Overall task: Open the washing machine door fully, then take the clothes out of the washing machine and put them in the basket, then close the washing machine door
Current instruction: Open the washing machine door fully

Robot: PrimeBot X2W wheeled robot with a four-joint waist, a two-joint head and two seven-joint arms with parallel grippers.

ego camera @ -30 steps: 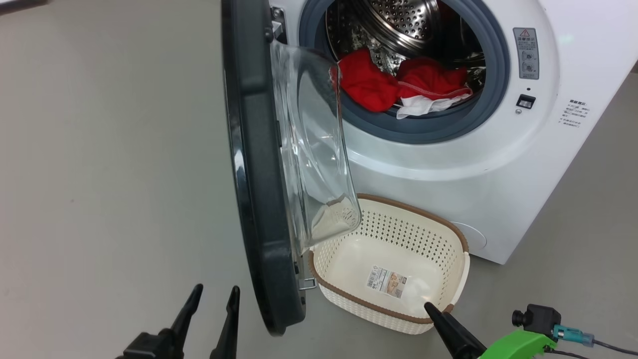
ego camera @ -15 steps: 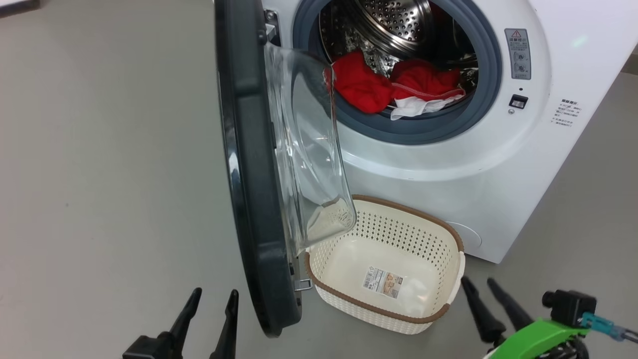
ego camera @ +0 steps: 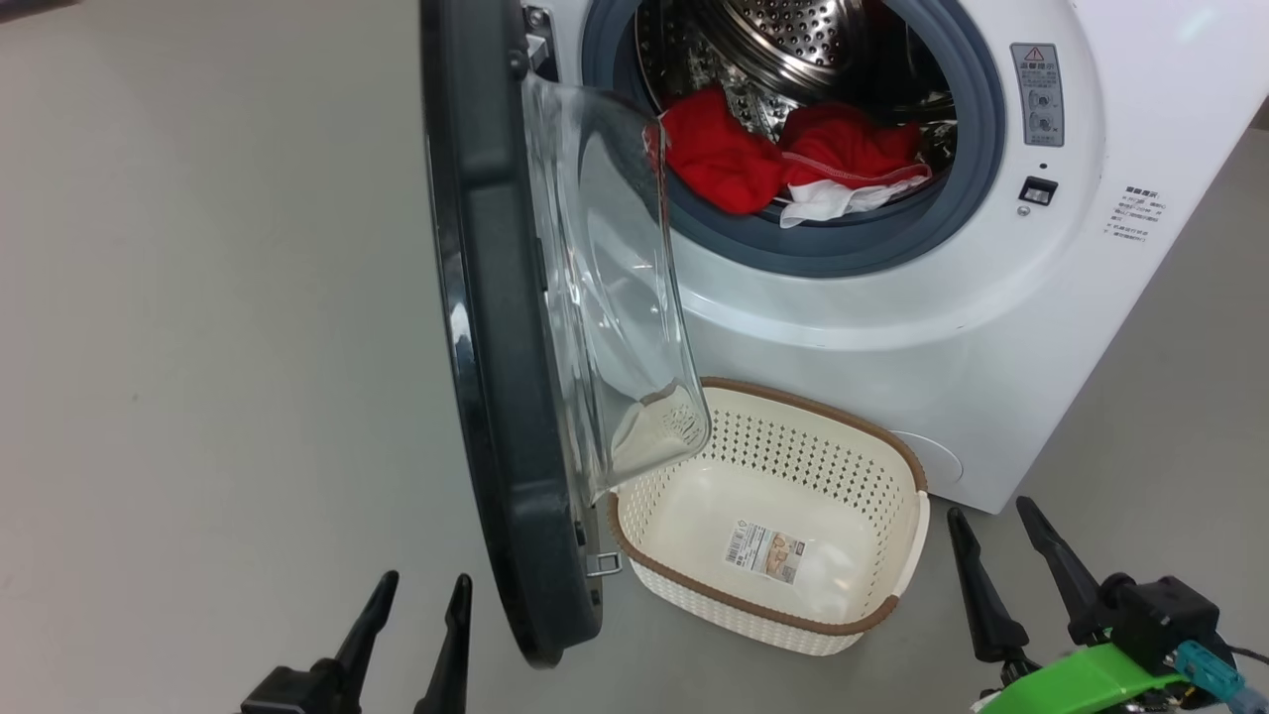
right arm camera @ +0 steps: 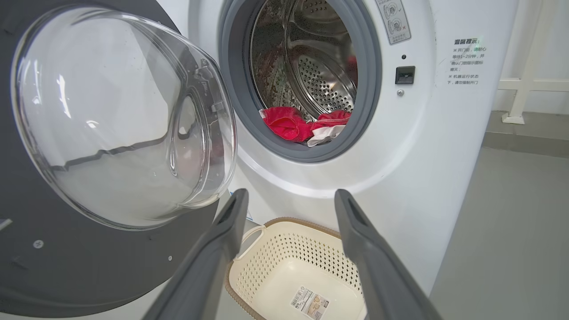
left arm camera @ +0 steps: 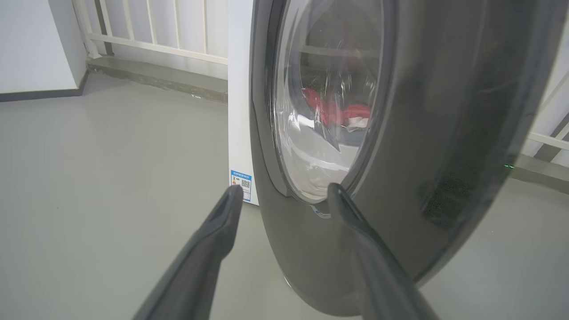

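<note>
Two grippers, both with jaws spread wide and empty, hang low before a white front-loading washing machine (ego camera: 892, 327) whose door (ego camera: 496, 347) stands swung out from its hinge on the robot's left, nearly edge-on to the head camera. The door's clear glass bowl (ego camera: 615, 297) bulges toward the machine, and in the head view its lower edge overlaps the far left corner of the basket (ego camera: 793, 456). The basket sits on the grey floor (ego camera: 198, 347) just in front of the machine, below the opening, with a paper label (ego camera: 764, 547) stuck to its bottom. Inside the steel drum (ego camera: 793, 40) a red shirt (ego camera: 734, 159) lies bunched at the front against the grey-blue seal (ego camera: 843, 258), and a white cloth (ego camera: 828, 201) spills from beneath it onto the seal's lower lip. The left gripper (ego camera: 427, 577) is on the outer side of the door, fingers pointing up beside its glossy dark rim, near it but apart. The right gripper (ego camera: 989, 508) is just to the right of the basket, near the machine's lower front, touching neither.
</note>
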